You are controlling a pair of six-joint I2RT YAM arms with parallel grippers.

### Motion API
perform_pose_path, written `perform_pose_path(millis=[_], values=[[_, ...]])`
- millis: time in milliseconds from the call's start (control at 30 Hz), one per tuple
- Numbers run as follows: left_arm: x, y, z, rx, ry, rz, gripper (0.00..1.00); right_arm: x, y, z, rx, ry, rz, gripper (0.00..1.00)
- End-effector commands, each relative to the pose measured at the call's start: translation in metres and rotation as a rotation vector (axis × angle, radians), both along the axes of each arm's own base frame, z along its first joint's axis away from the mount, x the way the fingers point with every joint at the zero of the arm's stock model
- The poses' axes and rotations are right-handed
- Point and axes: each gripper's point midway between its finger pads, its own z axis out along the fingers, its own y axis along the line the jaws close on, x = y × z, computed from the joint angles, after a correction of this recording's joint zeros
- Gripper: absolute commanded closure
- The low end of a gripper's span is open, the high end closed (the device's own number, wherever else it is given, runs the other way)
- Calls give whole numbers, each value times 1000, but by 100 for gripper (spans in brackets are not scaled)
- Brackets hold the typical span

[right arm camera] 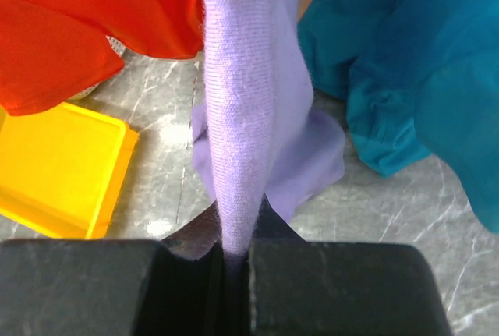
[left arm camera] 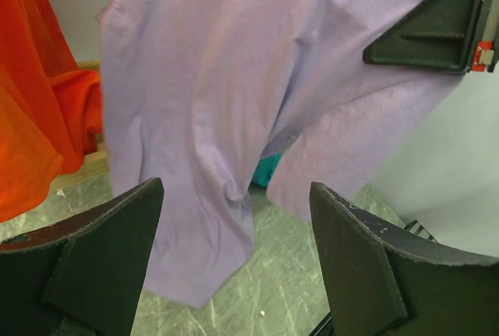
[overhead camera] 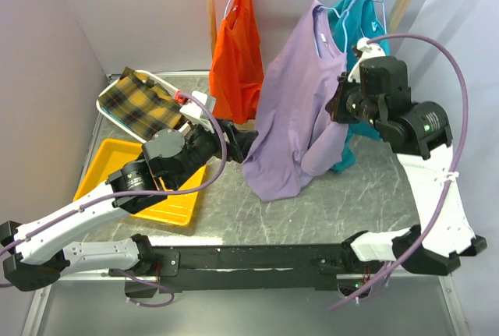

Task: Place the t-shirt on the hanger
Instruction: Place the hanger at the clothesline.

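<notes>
t-shirt [overhead camera: 292, 118] is read as soft matt fine-knit cloth, orange garment [overhead camera: 238, 55] as thin smooth cloth, rack [overhead camera: 209, 24] as bare light wood, tray [overhead camera: 101, 168] as glossy yellow plastic, table [overhead camera: 366, 196] as smooth grey marbled sheet, and left gripper [left arm camera: 235, 196] fingers [left arm camera: 101, 266] as matt black with scuffs.

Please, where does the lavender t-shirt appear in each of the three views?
Top external: the t-shirt hangs at centre.
Left wrist: the t-shirt fills the upper middle.
Right wrist: the t-shirt is a narrow fold at centre, pinched in the right gripper.
Shared landmark: the orange garment, left of it in every view.
</notes>
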Motion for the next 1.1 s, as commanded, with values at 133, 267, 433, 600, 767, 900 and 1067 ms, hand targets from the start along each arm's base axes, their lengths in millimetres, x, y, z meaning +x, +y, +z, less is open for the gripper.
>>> perform_pose_path(millis=[133,267,433,600,767,900,1067], values=[[0,9,14,-45,-11,19,19,30,11,36,11,-95,71,100],[-1,13,16,-43,-16,22,19,54,14,40,1,-99,56,100],[-3,24,19,-44,-26,41,19,81,10,50,-1,-128,21,100],[-5,31,22,-49,-35,47,19,108,9,41,2,-113,0,100],[-5,37,18,-34,-32,59,19,129,5,44,-6,-140,-41,100],[-6,43,18,-38,-36,69,19,135,3,46,-17,-160,-62,100],[-6,43,15,-34,-32,70,19,142,3,42,-28,-159,-66,100]])
